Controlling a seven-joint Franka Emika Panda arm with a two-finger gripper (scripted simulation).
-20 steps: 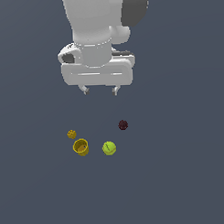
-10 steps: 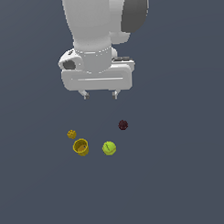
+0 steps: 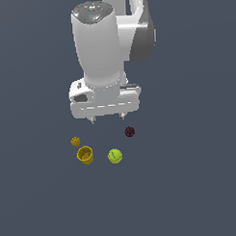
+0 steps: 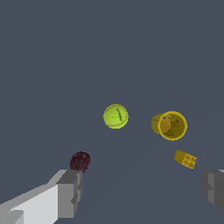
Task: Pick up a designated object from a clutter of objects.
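The yellow-green ball is a smooth, matte sphere with a thin dark curved seam, seen most clearly in the wrist view. It sits on the flat, dull slate-grey counter. Just beside it, toward the exterior view's left, a glossy yellow cup stands upright with its round mouth showing and its inside a deeper amber. Near the cup's far side is a small mustard-yellow lump, blocky and speckled with dark marks in the wrist view. The dark-red ball is small, bumpy and nearly black, a little apart from the others toward the exterior view's right.

The white arm stands nearly vertical, its thick rounded link pointing straight down to a broad, boxy wrist housing. The tool hangs below it with its two short grey fingers spread wide, holding nothing.

The yellow-green ball lies below the tool and nearer the camera in the exterior view, clear of both fingertips. In the wrist view it sits between the two fingers and well ahead of them.
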